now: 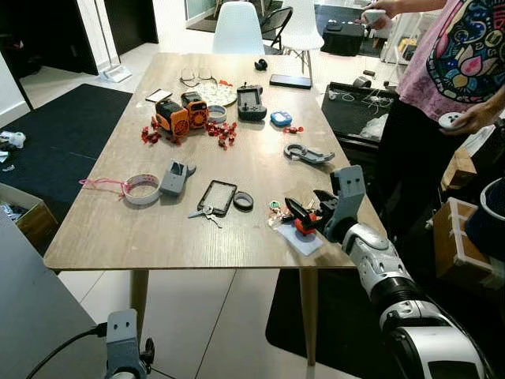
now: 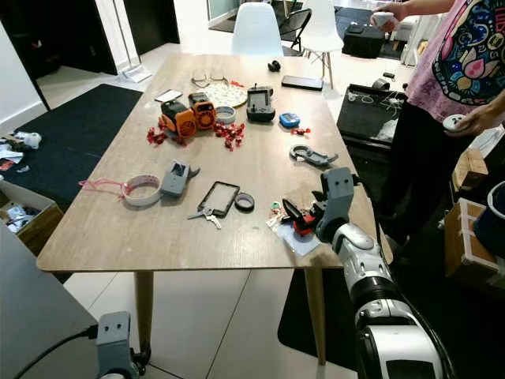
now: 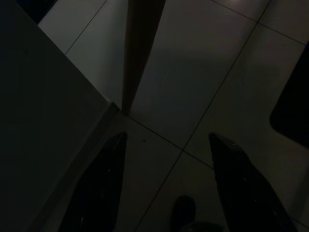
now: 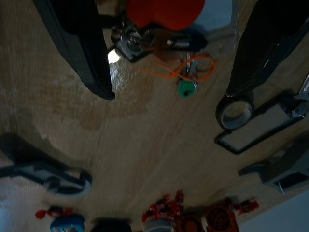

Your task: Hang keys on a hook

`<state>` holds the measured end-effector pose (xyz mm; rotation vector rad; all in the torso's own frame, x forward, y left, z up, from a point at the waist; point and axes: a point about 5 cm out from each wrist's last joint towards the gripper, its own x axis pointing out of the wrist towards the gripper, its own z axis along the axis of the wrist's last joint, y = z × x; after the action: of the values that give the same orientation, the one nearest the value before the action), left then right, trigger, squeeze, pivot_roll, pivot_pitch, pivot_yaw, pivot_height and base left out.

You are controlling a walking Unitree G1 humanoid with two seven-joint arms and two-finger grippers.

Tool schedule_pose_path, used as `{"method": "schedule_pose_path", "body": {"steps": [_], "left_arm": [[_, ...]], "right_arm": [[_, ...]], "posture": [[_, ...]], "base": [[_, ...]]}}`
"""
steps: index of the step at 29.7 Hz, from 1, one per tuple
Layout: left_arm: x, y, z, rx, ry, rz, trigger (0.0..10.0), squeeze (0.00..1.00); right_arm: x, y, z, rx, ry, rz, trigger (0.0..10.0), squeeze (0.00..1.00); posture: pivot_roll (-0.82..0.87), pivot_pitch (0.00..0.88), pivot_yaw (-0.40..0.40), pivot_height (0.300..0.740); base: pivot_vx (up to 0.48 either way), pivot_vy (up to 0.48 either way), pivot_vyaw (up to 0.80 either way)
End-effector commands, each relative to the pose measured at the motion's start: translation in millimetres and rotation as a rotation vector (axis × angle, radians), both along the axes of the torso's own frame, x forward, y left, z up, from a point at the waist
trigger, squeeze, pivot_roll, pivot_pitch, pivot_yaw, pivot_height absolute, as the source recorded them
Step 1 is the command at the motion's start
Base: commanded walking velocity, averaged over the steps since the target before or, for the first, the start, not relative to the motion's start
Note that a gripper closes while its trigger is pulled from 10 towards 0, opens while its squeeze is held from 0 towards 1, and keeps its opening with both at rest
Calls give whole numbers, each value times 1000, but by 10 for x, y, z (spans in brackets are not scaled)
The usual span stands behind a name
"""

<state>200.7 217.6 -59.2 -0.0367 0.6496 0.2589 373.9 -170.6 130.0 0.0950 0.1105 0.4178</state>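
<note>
Keys [image 4: 164,46] on a red fob are found directly between the spread fingers of the right hand [image 1: 304,215], near the tabletop's [image 1: 118,237] front right corner; nothing is gripped.

Head stereo pair: from above the near edge of the table [image 1: 158,237], facing forward and down; both eyes share the whole tabletop and the right gripper [image 1: 304,212].
Right wrist view: close above the tabletop, looking along the right gripper's fingers [image 4: 82,48]; shares the keys [image 4: 159,41] between the fingers with the head pair.
Left wrist view: dark, low, facing the tiled floor [image 3: 212,72] past the left gripper [image 3: 166,183].
</note>
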Motion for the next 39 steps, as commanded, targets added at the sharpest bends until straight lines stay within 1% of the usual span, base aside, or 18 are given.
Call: {"method": "schedule_pose_path", "body": {"steps": [1,2,3,4,6,7,8,11,13,19,24,34,36,39], "left_arm": [[-39,13,-23,0,13,4,10000,0],[-40,12,-23,-1,14,5,10000,0],[-42,13,-24,-1,14,6,10000,0],[-42,14,-24,-1,14,7,10000,0],[-40,13,-24,-1,15,7,10000,0],[-35,13,-22,-2,15,9,10000,0],[-35,13,-22,-2,15,9,10000,0],[-33,12,-22,-3,16,7,10000,0],[-32,13,-22,-3,16,6,10000,0],[-41,20,-24,-1,19,6,10000,0],[-45,25,-23,3,18,6,10000,0],[-35,24,-17,9,18,1,10000,0],[-36,27,-19,10,21,0,10000,0],[-44,33,-23,9,24,3,10000,0]], "right_arm": [[-17,-61,-39,23,33,-33,10000,925],[-14,-85,-39,19,38,-50,10000,1000],[-10,-109,-38,3,37,-69,10000,1000],[-5,-133,-41,-16,39,-92,10000,863],[-2,-150,-43,-28,41,-108,10000,863],[0,-196,-64,-43,57,-149,10000,0],[0,-196,-64,-43,57,-149,10000,0],[-19,-309,-137,-67,108,-234,10000,0],[-26,-330,-155,-71,120,-247,10000,0],[-47,-369,-209,-101,158,-274,10000,0],[-42,-359,-206,-113,156,-282,10000,0],[-16,-245,-189,-100,140,-268,10000,0],[3,-153,-148,-87,117,-230,10000,0],[1,-60,-147,-109,111,-176,10000,0]], "posture": [[41,58,-23,740],[39,62,-22,740],[39,62,-22,740],[36,66,-21,740],[35,67,-21,740],[36,74,-19,740],[36,74,-19,740],[37,79,-17,740],[38,80,-17,740],[38,83,-14,740],[40,85,-12,740],[41,89,-11,740],[41,90,-9,740],[41,92,-10,740]], "base": [[0,0,0],[0,0,0],[0,0,0],[0,0,0],[0,0,0],[0,0,0],[0,0,0],[0,0,0],[0,0,0],[0,0,0],[0,0,0],[0,0,0],[0,0,0],[0,0,0]]}}
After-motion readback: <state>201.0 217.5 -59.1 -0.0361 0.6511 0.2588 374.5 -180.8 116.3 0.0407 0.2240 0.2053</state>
